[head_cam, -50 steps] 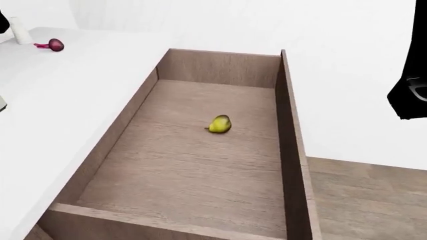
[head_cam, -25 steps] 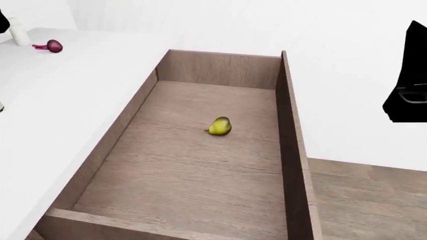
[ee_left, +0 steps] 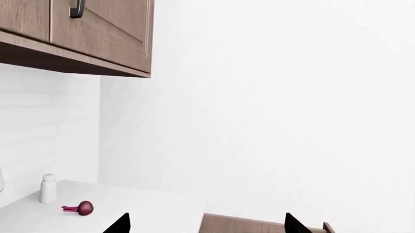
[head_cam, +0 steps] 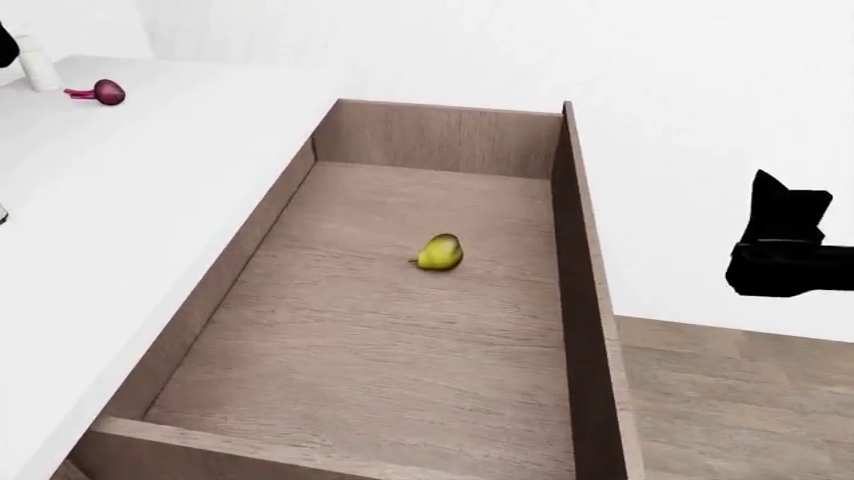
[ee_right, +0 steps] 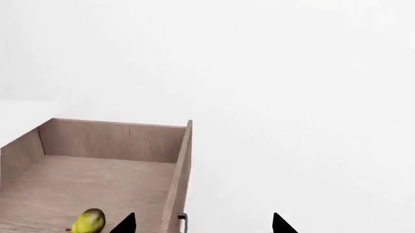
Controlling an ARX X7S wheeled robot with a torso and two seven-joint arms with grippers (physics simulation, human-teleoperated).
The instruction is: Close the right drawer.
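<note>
The right drawer (head_cam: 400,330) stands pulled far out from the white counter, a long shallow light-brown wooden box. Its thick front board (head_cam: 587,300) lies along the right side in the head view. The right wrist view shows the drawer (ee_right: 110,141) and a small dark handle (ee_right: 182,221) on the board's outer face. My right gripper (head_cam: 785,240) hovers right of that board, apart from it, and its jaws (ee_right: 202,225) are wide open and empty. My left gripper (ee_left: 206,225) is open and empty, raised over the counter, with the drawer's far edge (ee_left: 259,225) between its tips.
A yellow pear-like fruit (head_cam: 439,251) lies inside the drawer, also in the right wrist view (ee_right: 88,221). A red bulb (head_cam: 107,92) and a white bottle (head_cam: 38,62) stand on the counter (head_cam: 120,200). An upper cabinet (ee_left: 97,34) hangs above. Wooden floor (head_cam: 734,400) lies at the right.
My right gripper has come down and a little left in the head view, closer to the drawer's front board. The drawer and the fruit have not moved.
</note>
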